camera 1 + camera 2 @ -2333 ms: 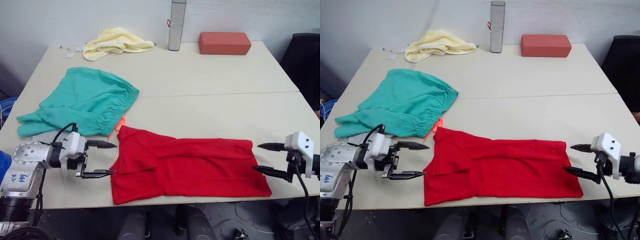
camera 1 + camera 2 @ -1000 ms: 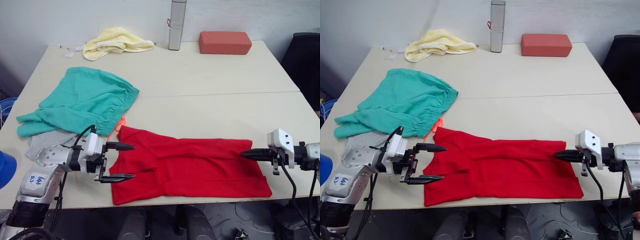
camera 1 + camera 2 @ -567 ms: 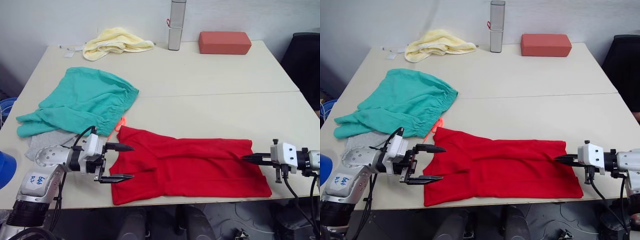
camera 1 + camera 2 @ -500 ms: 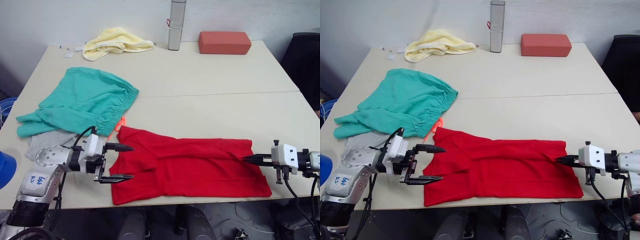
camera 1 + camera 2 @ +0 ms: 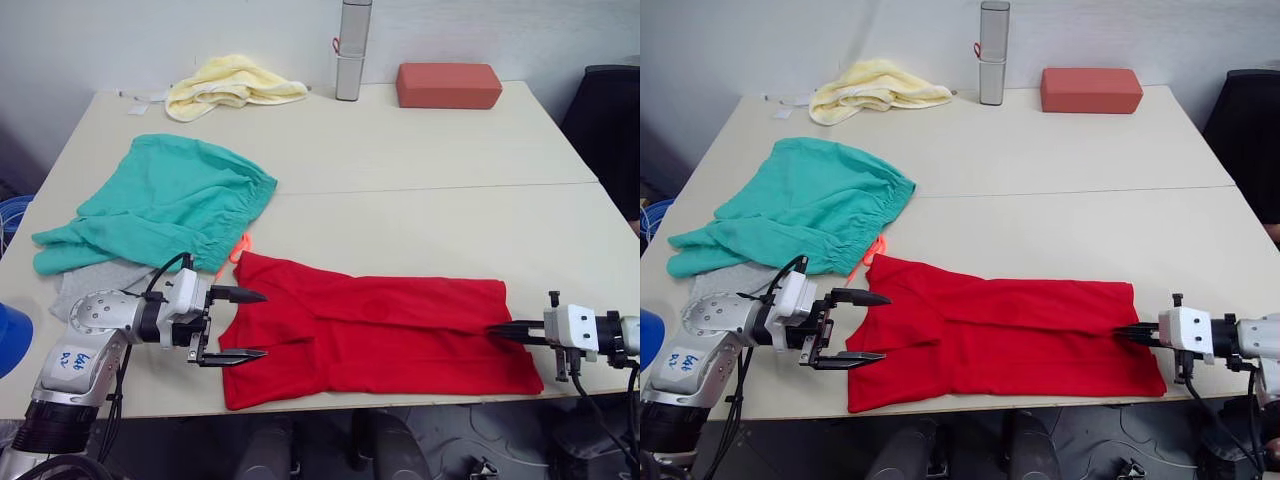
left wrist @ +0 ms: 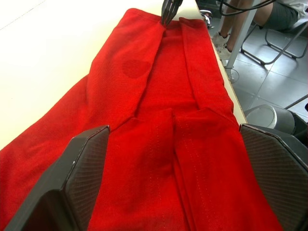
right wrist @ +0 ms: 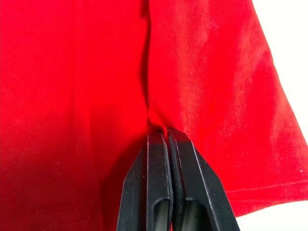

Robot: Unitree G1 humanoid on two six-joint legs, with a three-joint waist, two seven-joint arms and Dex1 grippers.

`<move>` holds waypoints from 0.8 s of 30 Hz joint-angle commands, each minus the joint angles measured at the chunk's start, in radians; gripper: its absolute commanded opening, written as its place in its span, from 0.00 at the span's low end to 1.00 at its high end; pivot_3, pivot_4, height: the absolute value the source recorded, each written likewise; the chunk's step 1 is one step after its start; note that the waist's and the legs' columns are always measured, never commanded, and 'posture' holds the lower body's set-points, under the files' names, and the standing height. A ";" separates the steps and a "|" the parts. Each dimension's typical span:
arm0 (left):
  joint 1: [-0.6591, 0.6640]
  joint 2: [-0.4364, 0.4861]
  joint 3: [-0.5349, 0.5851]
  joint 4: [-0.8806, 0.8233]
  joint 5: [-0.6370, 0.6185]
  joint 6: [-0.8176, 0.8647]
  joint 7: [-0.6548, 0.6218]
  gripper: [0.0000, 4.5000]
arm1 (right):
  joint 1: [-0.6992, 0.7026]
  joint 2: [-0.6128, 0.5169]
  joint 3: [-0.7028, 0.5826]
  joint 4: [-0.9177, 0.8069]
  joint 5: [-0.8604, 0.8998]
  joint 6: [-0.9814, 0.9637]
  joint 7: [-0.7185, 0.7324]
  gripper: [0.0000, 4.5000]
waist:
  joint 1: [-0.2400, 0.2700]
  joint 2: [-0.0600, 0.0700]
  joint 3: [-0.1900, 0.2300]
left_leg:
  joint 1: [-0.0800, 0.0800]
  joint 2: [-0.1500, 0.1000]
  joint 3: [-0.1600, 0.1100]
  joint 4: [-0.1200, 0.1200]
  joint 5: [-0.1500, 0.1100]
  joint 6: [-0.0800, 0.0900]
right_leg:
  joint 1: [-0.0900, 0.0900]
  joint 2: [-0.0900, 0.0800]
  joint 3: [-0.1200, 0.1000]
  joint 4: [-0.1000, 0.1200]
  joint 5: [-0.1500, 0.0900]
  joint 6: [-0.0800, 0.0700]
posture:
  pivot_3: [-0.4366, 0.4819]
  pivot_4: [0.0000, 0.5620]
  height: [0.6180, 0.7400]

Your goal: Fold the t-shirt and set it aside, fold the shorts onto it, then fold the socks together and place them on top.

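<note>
Along the lower edge of the frame in the head views, the t-shirt (image 5: 375,333) is lying flat on the table (image 5: 420,170), folded into a long red band whose long axis is running left to right, parallel to the near table edge. Its wider end, with the sleeve folds, is pointing toward the lower left of the frame; its narrower end is pointing toward the lower right.

At the lower left, the left gripper (image 5: 250,323) is hovering at the wide end with its two black fingers spread apart, one over the upper corner of the cloth and one lower down. In the left wrist view the red fabric is stretching away between those spread fingers (image 6: 84,178), and the folds are running lengthwise toward the far end.

At the lower right, the right gripper (image 5: 1130,334) is lying level at the narrow end, its fingers pressed together and pinching a ridge of the t-shirt, as the right wrist view (image 7: 163,139) is showing.

In the left half of the frame, the shorts (image 5: 165,205) are sprawling, teal, with the orange drawstring (image 5: 241,246) peeking out just above the t-shirt's corner. The socks (image 5: 100,282) are lying grey beneath the shorts' lower edge.

At the top of the frame, a yellow towel (image 5: 230,85), a clear plastic container and a brick-red block (image 5: 448,85) are sitting along the far table edge.
</note>
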State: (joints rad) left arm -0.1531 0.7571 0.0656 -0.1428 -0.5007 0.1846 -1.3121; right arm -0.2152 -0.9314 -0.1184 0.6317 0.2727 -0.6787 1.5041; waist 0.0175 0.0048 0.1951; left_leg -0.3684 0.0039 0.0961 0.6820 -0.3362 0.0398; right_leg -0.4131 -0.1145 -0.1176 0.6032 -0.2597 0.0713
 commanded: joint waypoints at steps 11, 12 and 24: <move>0.015 0.024 0.050 0.014 -0.021 0.053 0.028 1.00 | 0.129 -0.097 -0.102 -0.183 0.109 0.261 -0.012 0.66 | 0.003 0.001 0.000 | 0.000 0.000 0.000 0.000 0.000 0.000 | 0.000 0.000 0.000 0.000 0.000 0.000 | 0.48 0.27 1.00; 0.015 0.021 0.065 0.021 -0.018 0.050 0.045 1.00 | 0.160 -0.122 -0.123 -0.215 0.135 0.332 -0.007 0.66 | 0.006 0.002 0.000 | 0.000 0.000 0.000 0.000 0.000 0.000 | 0.000 0.000 0.000 0.000 0.000 0.000 | 0.48 0.27 1.00; -0.190 -0.145 -0.004 0.089 0.073 0.134 0.319 0.51 | 0.093 0.058 -0.092 -0.571 0.199 0.686 -0.282 0.13 | 0.008 0.000 -0.001 | 0.000 0.001 -0.001 0.000 -0.001 -0.004 | 0.000 0.000 -0.001 0.001 0.000 -0.001 | 0.48 0.27 1.00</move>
State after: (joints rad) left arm -0.3316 0.6215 0.0803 -0.0745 -0.4617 0.3244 -1.0315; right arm -0.1111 -0.8979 -0.2302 0.0927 0.5049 0.0357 1.2690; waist 0.0260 0.0050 0.1945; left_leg -0.3685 0.0040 0.0954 0.6819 -0.3364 0.0380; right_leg -0.4132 -0.1145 -0.1180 0.6047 -0.2600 0.0709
